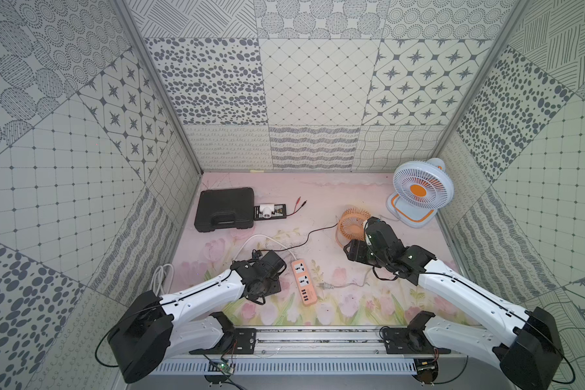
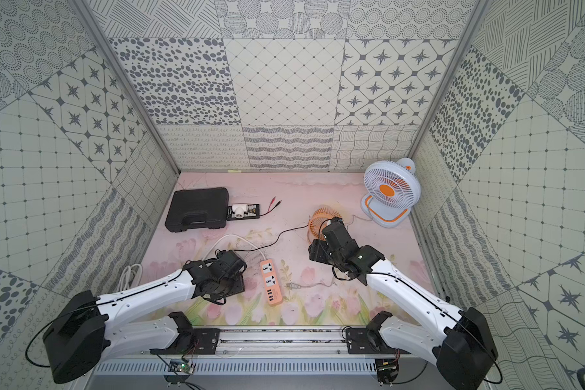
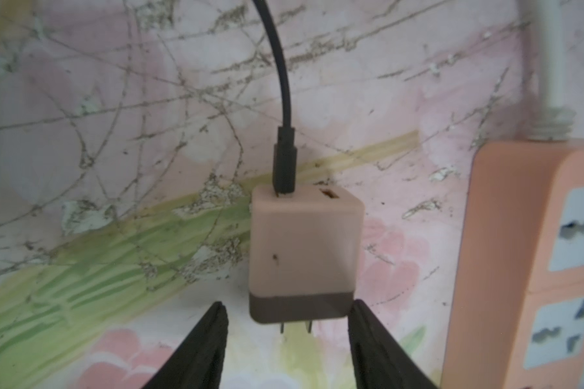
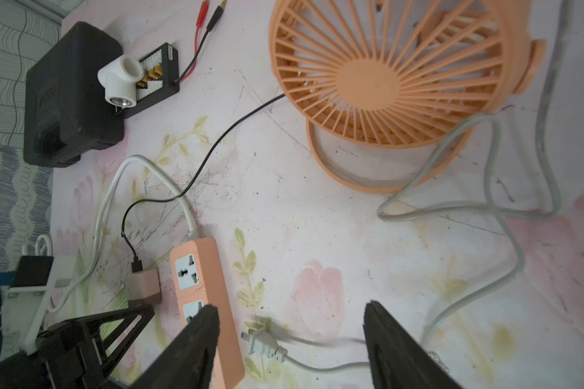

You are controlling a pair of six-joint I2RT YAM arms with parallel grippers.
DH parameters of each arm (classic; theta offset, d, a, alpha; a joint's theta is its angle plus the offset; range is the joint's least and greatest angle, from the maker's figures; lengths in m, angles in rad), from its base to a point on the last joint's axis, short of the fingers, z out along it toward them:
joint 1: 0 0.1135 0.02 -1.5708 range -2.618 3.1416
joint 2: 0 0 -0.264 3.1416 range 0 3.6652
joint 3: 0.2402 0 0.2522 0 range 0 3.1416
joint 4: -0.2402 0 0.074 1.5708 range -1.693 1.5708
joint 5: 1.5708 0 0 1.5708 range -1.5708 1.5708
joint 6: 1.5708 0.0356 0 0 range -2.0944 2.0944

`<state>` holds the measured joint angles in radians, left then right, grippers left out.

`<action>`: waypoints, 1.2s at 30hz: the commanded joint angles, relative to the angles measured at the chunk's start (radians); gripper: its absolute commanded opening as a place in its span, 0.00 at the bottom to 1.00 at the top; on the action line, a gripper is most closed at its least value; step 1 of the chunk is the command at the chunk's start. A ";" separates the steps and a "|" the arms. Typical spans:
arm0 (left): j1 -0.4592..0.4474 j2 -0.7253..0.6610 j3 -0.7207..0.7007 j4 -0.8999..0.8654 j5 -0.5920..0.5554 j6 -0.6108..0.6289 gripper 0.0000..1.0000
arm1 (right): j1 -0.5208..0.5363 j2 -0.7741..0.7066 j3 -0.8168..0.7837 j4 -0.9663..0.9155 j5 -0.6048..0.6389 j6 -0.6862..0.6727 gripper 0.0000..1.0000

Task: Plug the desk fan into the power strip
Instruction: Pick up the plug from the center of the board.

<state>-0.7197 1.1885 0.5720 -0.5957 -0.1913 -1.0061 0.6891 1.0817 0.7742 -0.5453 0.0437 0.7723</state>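
The peach-orange power strip [image 1: 304,281] lies on the flowered mat, both white sockets bare. A small orange fan [image 4: 388,80] stands behind it. The fan's black cable [image 4: 216,148] runs to a peach USB adapter [image 3: 305,256] lying beside the strip [image 3: 520,269], prongs towards my left gripper. My left gripper [image 3: 287,304] is open, its fingers either side of the adapter's brown base. A white desk fan [image 1: 418,190] stands at the back right. Its grey cord ends in a white plug [image 4: 262,342] on the mat. My right gripper [image 4: 290,308] hangs open just in front of the orange fan.
A black case [image 1: 224,209] lies at the back left. Beside it are a black charger board carrying a white pipe tee [image 1: 269,212] and red and black leads [image 1: 298,204]. The strip's white cord coils by the left wall [image 1: 163,277]. Patterned walls close three sides.
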 commanded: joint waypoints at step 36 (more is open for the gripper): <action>0.005 -0.138 -0.036 0.422 -0.125 0.282 0.00 | 0.089 0.191 0.275 0.046 -0.532 -0.011 0.68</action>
<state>-0.6960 1.1263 0.5465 -0.3935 -0.2916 -0.8909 0.8089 1.3190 1.0004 -0.5533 -0.2890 0.7570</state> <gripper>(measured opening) 0.484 0.687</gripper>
